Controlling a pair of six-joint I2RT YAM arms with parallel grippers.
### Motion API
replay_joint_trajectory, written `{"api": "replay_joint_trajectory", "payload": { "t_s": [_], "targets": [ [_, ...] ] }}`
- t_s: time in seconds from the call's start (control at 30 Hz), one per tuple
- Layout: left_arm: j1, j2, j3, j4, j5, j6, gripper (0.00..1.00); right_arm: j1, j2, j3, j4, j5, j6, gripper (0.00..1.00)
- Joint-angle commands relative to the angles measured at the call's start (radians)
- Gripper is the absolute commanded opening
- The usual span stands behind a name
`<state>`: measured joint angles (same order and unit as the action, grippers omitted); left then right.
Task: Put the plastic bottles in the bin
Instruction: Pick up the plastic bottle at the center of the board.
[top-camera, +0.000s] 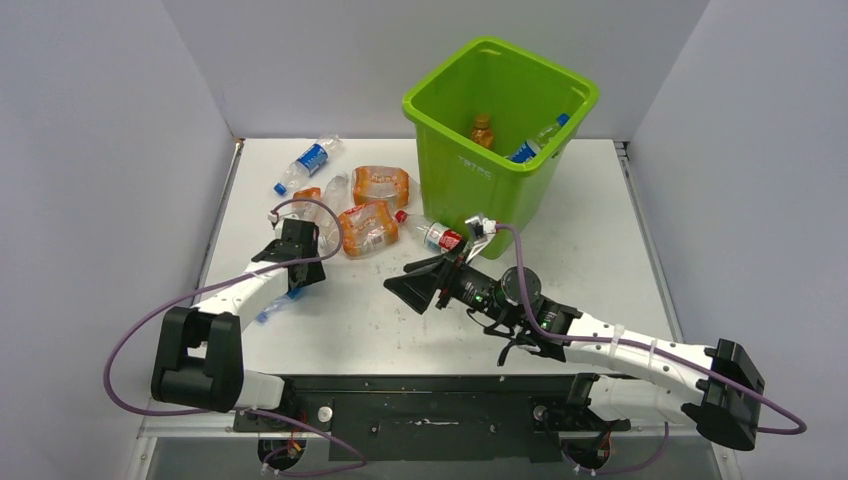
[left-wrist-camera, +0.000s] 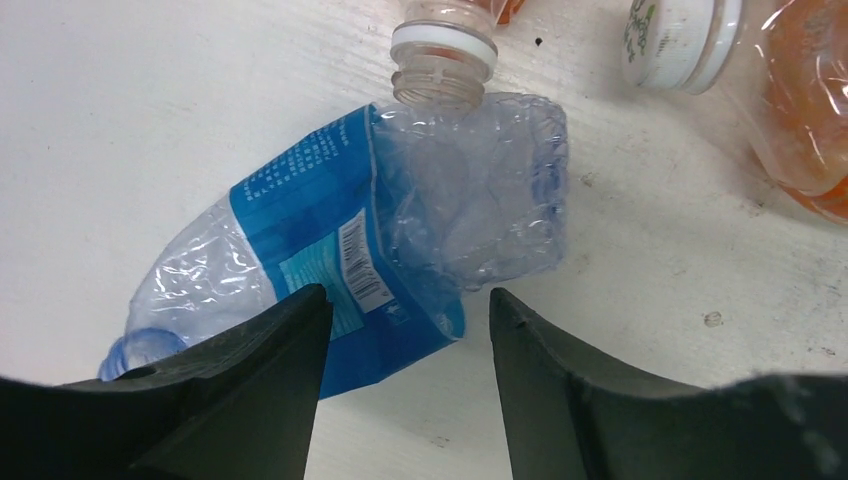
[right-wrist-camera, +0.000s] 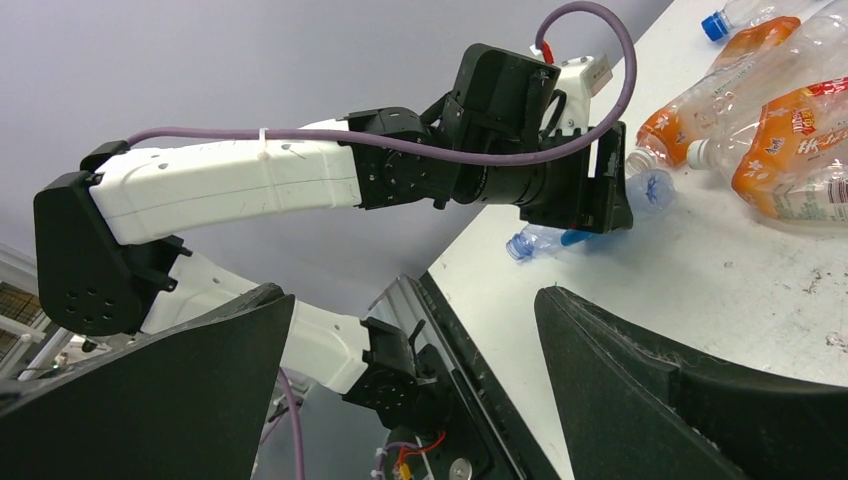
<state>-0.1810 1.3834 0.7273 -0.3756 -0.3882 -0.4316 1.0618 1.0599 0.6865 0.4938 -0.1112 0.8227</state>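
Observation:
The lime-green bin (top-camera: 470, 165) stands at the back of the table, with an orange bottle (top-camera: 483, 130) and a blue-label bottle (top-camera: 535, 140) inside. My left gripper (top-camera: 292, 280) is open, jaws straddling the middle of a crushed clear bottle with a blue label (left-wrist-camera: 340, 250), not closed on it; the gripper (left-wrist-camera: 405, 300) holds nothing. That bottle also shows in the top view (top-camera: 268, 310). My right gripper (top-camera: 408, 290) is open and empty, turned sideways above the table middle, facing the left arm (right-wrist-camera: 230, 190); it also shows in the right wrist view (right-wrist-camera: 410, 300).
Loose bottles lie left of the bin: two large orange-tinted ones (top-camera: 380, 185) (top-camera: 367, 228), a blue-label one (top-camera: 310, 160), and a red-label one (top-camera: 437, 236) at the bin's base. White-capped bottle necks (left-wrist-camera: 445, 55) (left-wrist-camera: 680, 40) lie just past my left gripper.

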Motion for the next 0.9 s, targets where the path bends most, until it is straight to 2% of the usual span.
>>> {"api": "replay_joint_trajectory", "payload": {
  "t_s": [0.0,0.1,0.33,0.43,0.57,0.7,0.8,0.87],
  "targets": [
    [0.006,0.001,0.043,0.040,0.036,0.014,0.50,0.012,-0.037,0.007,0.042,0.028,-0.012,0.96],
    [0.006,-0.018,0.034,0.045,0.047,0.016,0.34,0.016,-0.069,-0.013,0.041,0.051,-0.007,0.96],
    [-0.014,-0.154,-0.033,0.060,0.080,-0.004,0.13,0.055,-0.133,0.001,-0.067,0.108,-0.045,0.96],
    [-0.029,-0.222,-0.040,0.046,0.074,0.002,0.01,0.079,-0.151,0.005,-0.100,0.152,-0.061,0.96],
    [-0.039,-0.318,-0.042,0.018,0.105,-0.016,0.00,0.117,-0.164,0.002,-0.129,0.178,-0.086,0.96],
    [-0.072,-0.476,-0.037,0.000,0.172,-0.064,0.00,0.137,-0.152,0.025,-0.210,0.180,-0.132,0.96],
    [-0.102,-0.609,-0.079,0.075,0.300,-0.114,0.00,0.141,-0.159,0.033,-0.269,0.204,-0.165,0.96],
    [-0.120,-0.696,-0.139,0.207,0.419,-0.141,0.00,0.142,-0.166,0.050,-0.308,0.227,-0.188,0.97]
  ]
}}
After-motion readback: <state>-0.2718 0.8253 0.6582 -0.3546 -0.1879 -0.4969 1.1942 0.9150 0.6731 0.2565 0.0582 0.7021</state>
